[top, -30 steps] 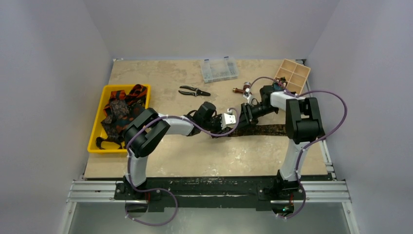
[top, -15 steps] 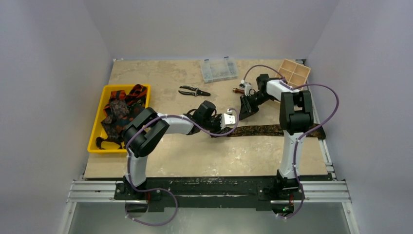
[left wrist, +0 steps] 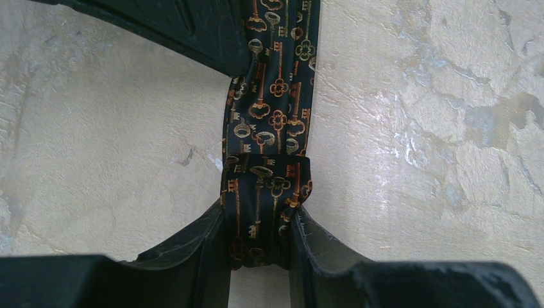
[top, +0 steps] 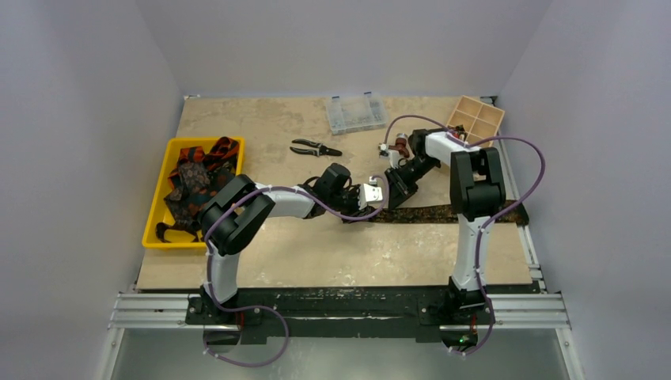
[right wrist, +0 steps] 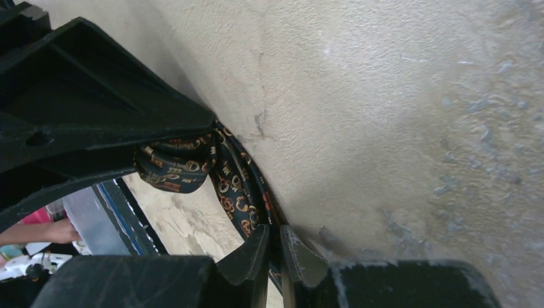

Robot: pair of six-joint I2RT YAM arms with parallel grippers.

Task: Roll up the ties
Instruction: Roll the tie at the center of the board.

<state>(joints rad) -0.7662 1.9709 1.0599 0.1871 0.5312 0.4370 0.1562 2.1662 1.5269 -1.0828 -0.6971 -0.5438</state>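
A navy tie with gold and red key print (top: 443, 212) lies stretched across the table towards the right. My left gripper (left wrist: 260, 247) is shut on its folded near end (left wrist: 266, 186), also seen from above (top: 370, 195). My right gripper (right wrist: 274, 253) (top: 389, 188) is shut on the edge of the same tie (right wrist: 237, 186), right beside the left gripper. One of its fingers (left wrist: 192, 25) shows at the top of the left wrist view. More ties (top: 194, 180) are heaped in a yellow tray (top: 154, 226) on the left.
Black-handled pliers (top: 315, 148) lie behind the grippers. A clear plastic parts box (top: 356, 113) and a wooden compartment box (top: 475, 120) stand at the back. A small brown item (top: 389, 146) lies near the right arm's wrist.
My right gripper drew back from the tie towards the far side, then came back down next to the left gripper. The right arm's elbow shifted left. The left gripper stayed put.
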